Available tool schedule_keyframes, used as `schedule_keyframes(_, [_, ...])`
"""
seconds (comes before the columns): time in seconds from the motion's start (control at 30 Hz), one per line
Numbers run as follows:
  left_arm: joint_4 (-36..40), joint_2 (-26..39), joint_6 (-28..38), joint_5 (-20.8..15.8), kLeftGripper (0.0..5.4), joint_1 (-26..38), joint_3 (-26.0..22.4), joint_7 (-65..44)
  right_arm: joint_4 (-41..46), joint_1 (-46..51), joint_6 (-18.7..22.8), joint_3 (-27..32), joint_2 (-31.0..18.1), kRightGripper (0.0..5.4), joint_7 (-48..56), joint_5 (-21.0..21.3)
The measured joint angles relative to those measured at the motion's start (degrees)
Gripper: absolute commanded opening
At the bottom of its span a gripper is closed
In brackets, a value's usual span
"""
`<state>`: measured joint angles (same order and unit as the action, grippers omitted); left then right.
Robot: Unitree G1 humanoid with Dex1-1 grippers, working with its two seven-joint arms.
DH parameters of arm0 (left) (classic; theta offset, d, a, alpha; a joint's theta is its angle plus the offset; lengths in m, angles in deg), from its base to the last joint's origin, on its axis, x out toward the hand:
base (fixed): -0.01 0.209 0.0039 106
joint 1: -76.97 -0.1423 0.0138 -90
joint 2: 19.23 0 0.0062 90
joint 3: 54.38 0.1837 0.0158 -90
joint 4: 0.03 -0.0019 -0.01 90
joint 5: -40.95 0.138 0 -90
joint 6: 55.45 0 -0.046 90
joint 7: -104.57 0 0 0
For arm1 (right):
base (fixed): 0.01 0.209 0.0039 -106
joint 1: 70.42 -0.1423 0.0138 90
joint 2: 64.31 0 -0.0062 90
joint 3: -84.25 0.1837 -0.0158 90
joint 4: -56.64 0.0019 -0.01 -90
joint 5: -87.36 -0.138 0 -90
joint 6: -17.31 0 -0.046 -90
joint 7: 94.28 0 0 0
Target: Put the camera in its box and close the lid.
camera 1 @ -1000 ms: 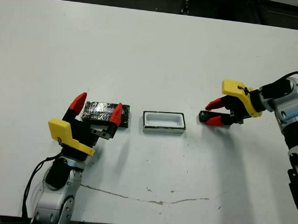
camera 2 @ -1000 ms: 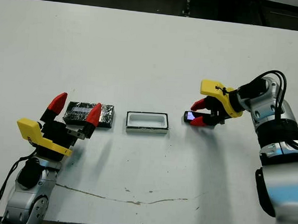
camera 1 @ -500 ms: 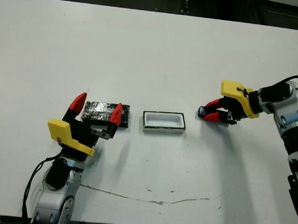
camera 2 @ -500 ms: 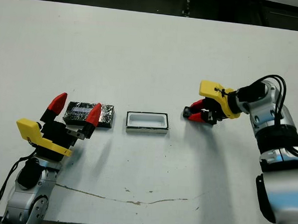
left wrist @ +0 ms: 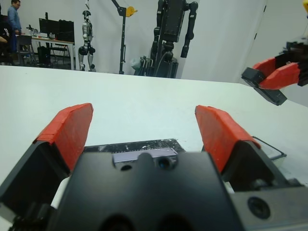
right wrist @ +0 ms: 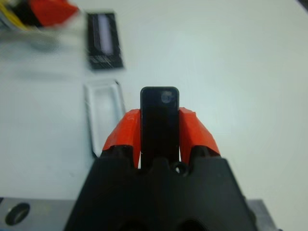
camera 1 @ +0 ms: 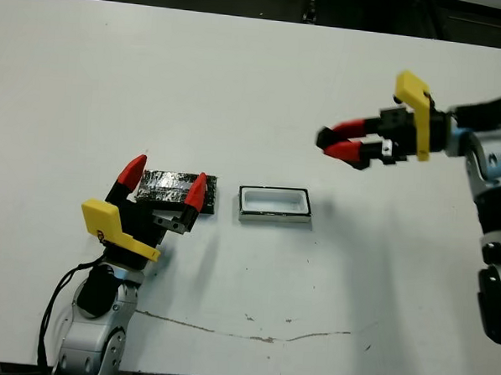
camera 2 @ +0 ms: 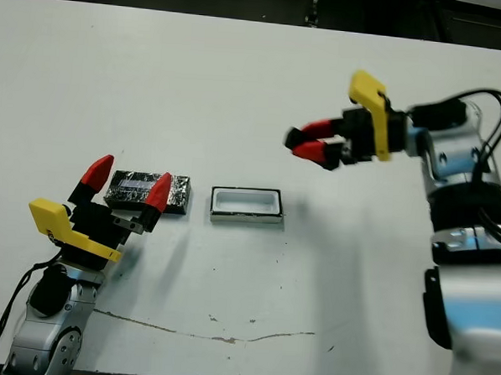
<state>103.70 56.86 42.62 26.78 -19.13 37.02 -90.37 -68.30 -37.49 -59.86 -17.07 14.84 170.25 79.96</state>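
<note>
Since approx. 1 s ago the camera (right wrist: 159, 115) has been lifted off the table by the right gripper (camera 1: 343, 145) and is now held in the air, up and to the right of the empty box (camera 1: 274, 204), so insertion is judged next. It's pinched betw. both red fingers; the left gripper (camera 1: 163, 180) is spread wide, empty, at the lid (camera 1: 168, 184), left of the box.

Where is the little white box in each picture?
Left eye view: the box sits mid-table.
Right eye view: the same, left of centre.
Left wrist view: only a corner of its rim shows.
Right wrist view: beside the gripper's finger.
Shared landmark: the lid next to it.
</note>
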Motion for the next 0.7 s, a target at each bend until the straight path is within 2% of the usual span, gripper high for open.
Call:
schedule_keyframes(0.1, [0.01,-0.02,0.00,0.25,5.40,0.01,0.10,0.14,2.26,-0.65,1.59,-1.65,1.81,1.66,0.99,-0.46])
schedule_keyframes(0.27, [0.04,-0.03,-0.03,0.45,5.40,0.03,0.23,0.33,1.17,-1.15,1.57,-3.71,6.31,1.66,3.51,-1.06])
schedule_keyframes(0.4, [0.11,-0.03,-0.16,0.47,5.40,0.03,0.24,0.60,0.91,-0.86,-0.26,-4.05,8.98,1.66,3.40,-1.32])
schedule_keyframes(0.7, [0.21,-0.02,-0.55,0.21,5.40,0.03,0.24,0.60,2.54,1.43,-2.73,-6.79,9.71,1.66,2.28,-0.18])
